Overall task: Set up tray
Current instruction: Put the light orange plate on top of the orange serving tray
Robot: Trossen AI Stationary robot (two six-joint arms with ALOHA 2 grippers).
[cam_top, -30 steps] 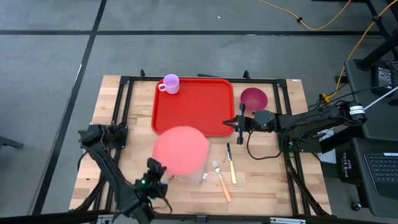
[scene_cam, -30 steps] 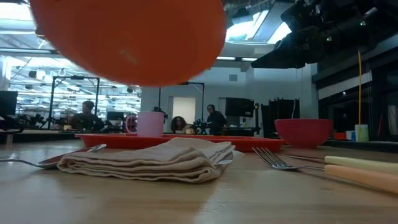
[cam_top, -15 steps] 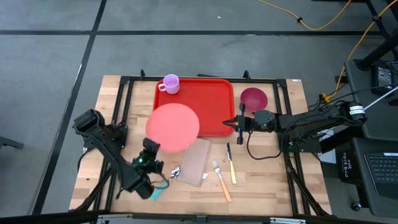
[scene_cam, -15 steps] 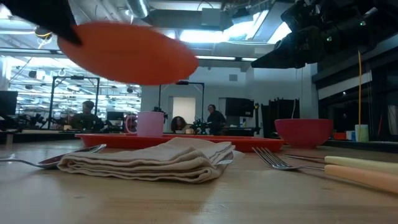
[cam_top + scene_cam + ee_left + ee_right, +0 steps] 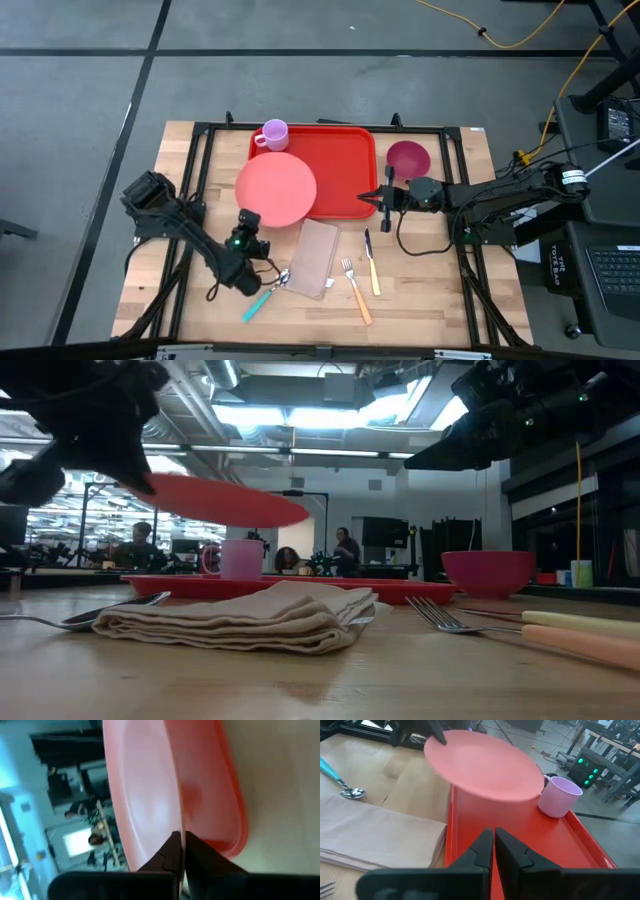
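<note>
The tray [image 5: 325,170], bright red with rounded corners and a raised rim, lies at the table's [image 5: 180,170] far middle. One pink plate [image 5: 276,188] hangs over the tray's left near corner, pinched at its edge by the left gripper [image 5: 250,222]. The right gripper [image 5: 377,198], fingers together and empty, sits at the tray's right edge. One mug [image 5: 274,135] stands on the tray's far left corner; one bowl [image 5: 407,158] right of the tray; near it, one napkin [image 5: 315,258], one fork [image 5: 354,288], one knife [image 5: 371,262], one spoon [image 5: 264,293].
</note>
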